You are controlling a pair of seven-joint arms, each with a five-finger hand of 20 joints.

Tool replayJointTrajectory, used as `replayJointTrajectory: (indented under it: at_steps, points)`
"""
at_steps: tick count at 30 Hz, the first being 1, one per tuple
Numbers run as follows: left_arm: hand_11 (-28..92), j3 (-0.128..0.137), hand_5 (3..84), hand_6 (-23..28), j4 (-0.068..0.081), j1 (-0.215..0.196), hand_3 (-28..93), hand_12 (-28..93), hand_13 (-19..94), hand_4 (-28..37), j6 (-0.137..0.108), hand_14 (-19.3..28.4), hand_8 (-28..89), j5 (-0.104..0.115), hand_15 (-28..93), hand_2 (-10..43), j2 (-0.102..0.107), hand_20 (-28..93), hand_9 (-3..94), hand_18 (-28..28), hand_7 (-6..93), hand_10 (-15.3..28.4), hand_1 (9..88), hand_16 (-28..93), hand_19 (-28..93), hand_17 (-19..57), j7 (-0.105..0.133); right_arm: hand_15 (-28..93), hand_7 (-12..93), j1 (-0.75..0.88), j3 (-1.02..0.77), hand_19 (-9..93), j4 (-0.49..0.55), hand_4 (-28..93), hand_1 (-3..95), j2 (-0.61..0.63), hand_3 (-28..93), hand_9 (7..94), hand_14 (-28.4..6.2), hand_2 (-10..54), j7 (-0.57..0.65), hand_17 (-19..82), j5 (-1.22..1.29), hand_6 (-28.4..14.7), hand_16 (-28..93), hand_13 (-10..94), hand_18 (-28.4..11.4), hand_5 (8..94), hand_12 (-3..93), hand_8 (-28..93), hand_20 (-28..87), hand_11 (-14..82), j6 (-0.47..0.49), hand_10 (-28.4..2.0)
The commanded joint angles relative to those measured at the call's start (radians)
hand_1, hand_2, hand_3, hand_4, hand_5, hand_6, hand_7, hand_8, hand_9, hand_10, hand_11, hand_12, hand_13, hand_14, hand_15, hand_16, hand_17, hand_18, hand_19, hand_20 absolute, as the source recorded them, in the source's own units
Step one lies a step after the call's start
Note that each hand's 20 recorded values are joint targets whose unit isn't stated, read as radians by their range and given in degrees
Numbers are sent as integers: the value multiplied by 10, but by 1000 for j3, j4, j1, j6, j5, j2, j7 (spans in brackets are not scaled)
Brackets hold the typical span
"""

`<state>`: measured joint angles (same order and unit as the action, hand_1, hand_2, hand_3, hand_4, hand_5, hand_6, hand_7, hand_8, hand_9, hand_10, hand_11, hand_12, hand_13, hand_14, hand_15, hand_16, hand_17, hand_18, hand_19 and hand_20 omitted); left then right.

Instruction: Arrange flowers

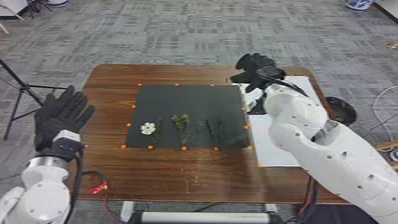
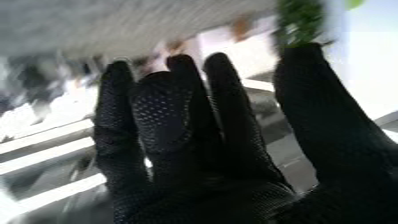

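Flowers (image 1: pixel 148 128) are laid on the dark mat (image 1: pixel 191 100), near its robot-side edge, on the brown table (image 1: pixel 204 175); from left to right, they are 1 white bloom with green leaves just beside it, then a bushier sprig (image 1: pixel 181 122), then thin green stems (image 1: pixel 216 131). At the far left stands a black tripod (image 1: pixel 21 87), and beside it is the left hand (image 1: pixel 60 116), at the left side of the table. Its fingers are straight and spread a little, with gaps between them, and the white bloom lies to the right of them, well apart. Orange dots (image 1: pixel 184 148) mark the borders of the mat. To the right is a white sheet (image 1: pixel 275 142), and the right hand (image 1: pixel 258 66) is near the far end of it, past the far right corner of the mat. The flowers on the mat are well apart from its fingers, to the left and nearer to the robot. In the right wrist view, these fingers are mostly straight, with some gaps, and the thumb stands apart. Green leaves (image 2: pixel 300 20) appear just beside the thumb's tip; I cannot tell if they touch. Rightmost, a black bin (image 1: pixel 341 111) is beside the table.
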<state>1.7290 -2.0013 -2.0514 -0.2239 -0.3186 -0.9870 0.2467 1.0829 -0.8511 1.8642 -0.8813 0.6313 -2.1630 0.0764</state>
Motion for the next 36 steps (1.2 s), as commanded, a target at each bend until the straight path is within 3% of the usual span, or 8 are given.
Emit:
replayJointTrajectory:
  at_steps: [1, 4, 14, 15, 17, 19, 22, 36]
  points:
    - [178, -50, 365, 80, 4, 70, 659, 58, 192, -283, -11, 105, -79, -27, 171, 180, 48, 68, 276, 127, 58, 133, 270, -69, 346, -55, -25, 760, 111, 129, -147, 726, 22, -214, 405, 103, 723, 511, -135, -34, 136, 275, 38, -54, 299, 628, -227, 528, 122, -94, 315, 113, 137, -154]
    - [182, -65, 374, 86, 4, 83, 653, 60, 189, -283, -18, 99, -78, -48, 170, 186, 57, 67, 275, 125, 65, 133, 281, -70, 348, -55, -24, 757, 112, 179, -198, 726, 22, -217, 433, 122, 728, 508, -136, -52, 169, 275, 58, -51, 300, 626, -227, 528, 121, -94, 312, 114, 177, -149]
    - [194, -121, 380, 85, 17, 137, 648, 55, 187, -283, -3, 92, -83, -20, 175, 186, 61, 62, 273, 122, 76, 131, 296, -77, 356, -53, -16, 750, 107, 273, -269, 730, 12, -222, 435, 141, 731, 493, -136, -66, 235, 273, 89, -53, 296, 623, -231, 515, 120, -95, 309, 111, 254, -148]
    - [194, -124, 381, 85, 20, 139, 651, 54, 187, -283, 6, 92, -84, -11, 176, 186, 61, 62, 273, 122, 76, 130, 294, -77, 356, -53, -15, 760, 105, 273, -268, 731, 6, -222, 435, 139, 731, 492, -136, -67, 237, 274, 95, -57, 300, 626, -232, 510, 119, -95, 308, 111, 255, -149]
    - [191, -125, 380, 85, 38, 141, 663, 52, 184, -283, 77, 93, -84, 25, 173, 176, 59, 59, 269, 122, 73, 130, 288, -78, 354, -53, -8, 772, 99, 266, -262, 734, -5, -223, 437, 135, 730, 491, -136, -72, 239, 276, 86, -61, 302, 628, -232, 499, 120, -92, 306, 111, 268, -151]
    - [177, -127, 375, 85, 48, 144, 673, 51, 179, -283, 116, 94, -82, 43, 159, 162, 57, 56, 260, 123, 66, 130, 284, -78, 344, -54, -20, 776, 96, 266, -263, 736, -12, -224, 437, 132, 729, 488, -137, -74, 248, 276, 81, -62, 302, 629, -233, 495, 120, -91, 304, 111, 283, -153]
    - [161, -135, 367, 84, 49, 153, 672, 58, 174, -283, 110, 93, -76, 20, 134, 154, 57, 57, 253, 124, 54, 127, 285, -67, 329, -55, -45, 780, 94, 264, -265, 739, -18, -225, 441, 131, 728, 487, -137, -87, 263, 276, 96, -63, 303, 629, -233, 494, 120, -89, 302, 112, 307, -152]
    - [157, -115, 369, 86, 31, 131, 672, 70, 182, -283, 106, 104, -72, 28, 134, 155, 53, 67, 256, 127, 54, 131, 283, -50, 324, -59, -27, 777, 109, 287, -282, 739, -44, -270, 502, 125, 727, 533, -127, -95, 282, 282, 130, -58, 304, 631, -227, 520, 140, -92, 288, 129, 429, -144]
